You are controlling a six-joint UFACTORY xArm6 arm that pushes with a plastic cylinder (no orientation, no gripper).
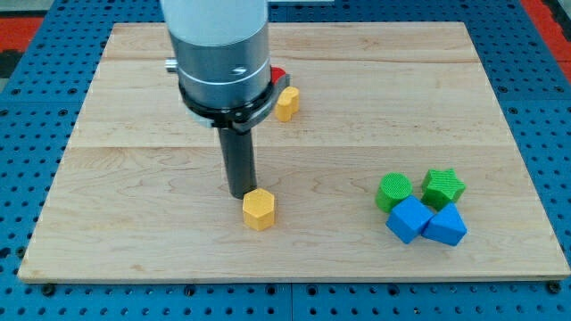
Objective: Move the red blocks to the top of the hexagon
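Looks like this one's barely started, far as I can tell. The yellow hexagon (259,209) sits low on the wooden surface (357,107), a bit left of centre, and the rod's tip (241,193) is parked just at its upper-left edge, touching or near enough that I can't call it. There's no jaw on this tool, just a plain rod, so nothing to open or close and it isn't holding anything. The only red I can spot is a sliver of a red block (277,76) up near the view's top, mostly hidden behind the arm's body, right next to another yellow block (286,103). Shape's hidden, and there may be more red back there. It's well apart from the hexagon, so the pushing is all still to do. Green cylinder (393,192), green star (443,187) and two blue blocks (426,221) are huddled at the lower right, out of the way.
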